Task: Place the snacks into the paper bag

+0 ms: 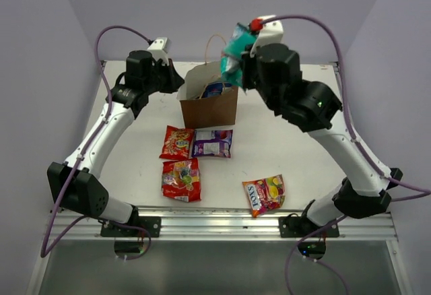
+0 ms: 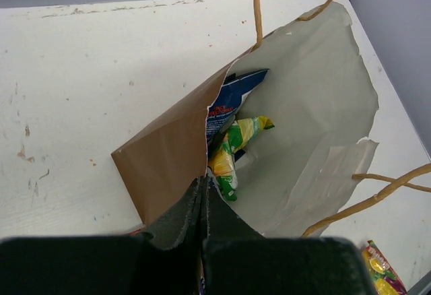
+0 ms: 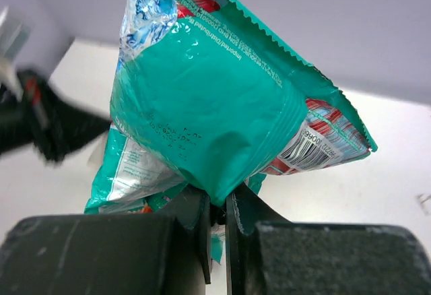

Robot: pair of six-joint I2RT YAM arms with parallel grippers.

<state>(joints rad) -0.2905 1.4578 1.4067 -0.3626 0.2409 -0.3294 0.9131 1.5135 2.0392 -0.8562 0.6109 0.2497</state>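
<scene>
Right claw (image 3: 219, 204) pinches glossy teal packet (image 3: 215, 120); left claw (image 2: 204, 188) clamps kraft paper bag (image 2: 161, 160) rim (torn).

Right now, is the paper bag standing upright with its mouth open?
Upright and open: the left gripper holds the paper bag by its rim; a green packet shows inside.

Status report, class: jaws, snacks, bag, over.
Left jaws shut on paper bag rim. Right jaws shut on teal packet, raised beside bag. Four packets on table. Nothing blocking.
</scene>
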